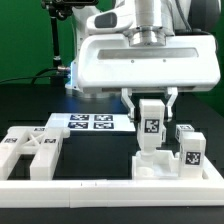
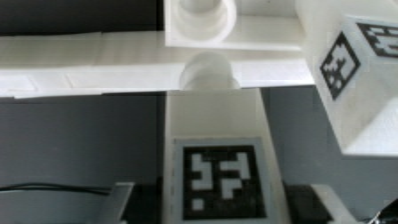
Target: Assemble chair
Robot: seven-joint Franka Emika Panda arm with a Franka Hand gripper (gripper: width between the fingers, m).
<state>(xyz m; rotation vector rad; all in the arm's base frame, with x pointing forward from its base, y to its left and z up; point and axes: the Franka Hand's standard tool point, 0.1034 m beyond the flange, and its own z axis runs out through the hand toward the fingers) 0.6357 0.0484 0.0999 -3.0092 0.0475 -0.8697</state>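
White plastic parts sit on the black table [image 1: 100, 150], marked only with black-and-white square tags, and none of them carries readable writing. At the exterior view's left lies a notched piece [image 1: 30, 150]. Beside it towards the middle is the marker board [image 1: 88, 122] with its cluster of tags. Right of that the gripper [image 1: 151, 110] hangs over the chair's base block [image 1: 160, 166], its jaws closed on an upright tagged leg [image 1: 150, 124]. At the far right stand two tagged cube-ended pieces [image 1: 190, 148], and the border rail [image 1: 110, 186] runs along the front
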